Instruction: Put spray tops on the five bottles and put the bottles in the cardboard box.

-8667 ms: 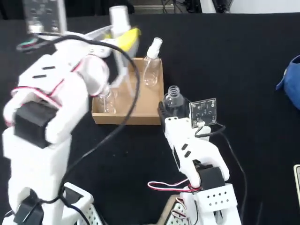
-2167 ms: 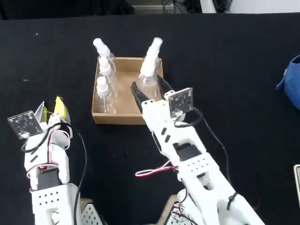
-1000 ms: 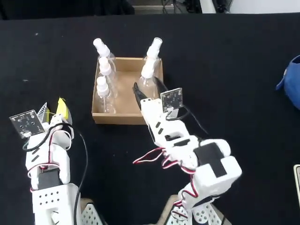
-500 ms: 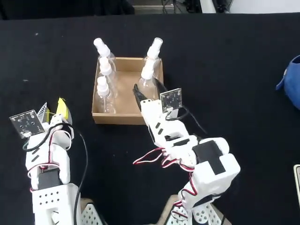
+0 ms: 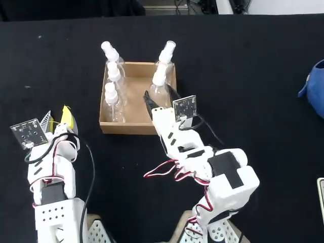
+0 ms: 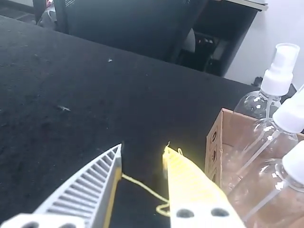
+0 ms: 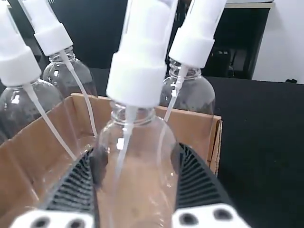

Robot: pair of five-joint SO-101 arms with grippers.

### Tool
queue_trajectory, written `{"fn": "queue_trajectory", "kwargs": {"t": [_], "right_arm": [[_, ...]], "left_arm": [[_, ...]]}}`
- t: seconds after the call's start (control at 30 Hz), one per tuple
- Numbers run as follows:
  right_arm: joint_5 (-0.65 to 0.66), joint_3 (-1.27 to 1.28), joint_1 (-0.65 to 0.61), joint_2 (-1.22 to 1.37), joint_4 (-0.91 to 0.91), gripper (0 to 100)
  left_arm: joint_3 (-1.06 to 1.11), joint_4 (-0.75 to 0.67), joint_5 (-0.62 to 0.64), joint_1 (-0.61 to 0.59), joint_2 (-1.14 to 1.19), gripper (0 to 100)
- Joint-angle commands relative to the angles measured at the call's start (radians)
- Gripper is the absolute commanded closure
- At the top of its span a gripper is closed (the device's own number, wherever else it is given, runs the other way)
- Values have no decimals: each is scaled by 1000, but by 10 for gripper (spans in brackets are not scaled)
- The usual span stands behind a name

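**A:** Right gripper (image 7: 138, 159) is pinching the fifth bottle (image 7: 134, 137), upright in the cardboard box (image 5: 134, 129), just in front of a capped neighbour (image 7: 187, 97)

**B:** Left gripper (image 6: 142, 149) spread, empty, well apart. The risk's the release: a dragging jaw could topple the bottle into that neighbour

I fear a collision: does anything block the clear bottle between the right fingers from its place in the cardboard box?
Nothing visible does. The clear plastic bottle with white spray top, held by the right gripper, is already inside the brown cardboard box; the four other bottles stand behind and beside it.
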Motion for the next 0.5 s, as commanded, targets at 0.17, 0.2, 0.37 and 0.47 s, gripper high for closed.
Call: {"fn": "queue_trajectory", "kwargs": {"t": [0.17,0.2,0.37,0.47], "right_arm": [[3,-16,17,-5,-31,761],[3,-16,17,-7,-32,762],[3,4,15,-7,-77,762],[3,35,15,-7,-155,762]], "left_arm": [[24,2,-11,7,-6,970],[24,2,-11,7,-6,970],[24,2,-11,7,-6,970],[24,2,-11,7,-6,970]]}}
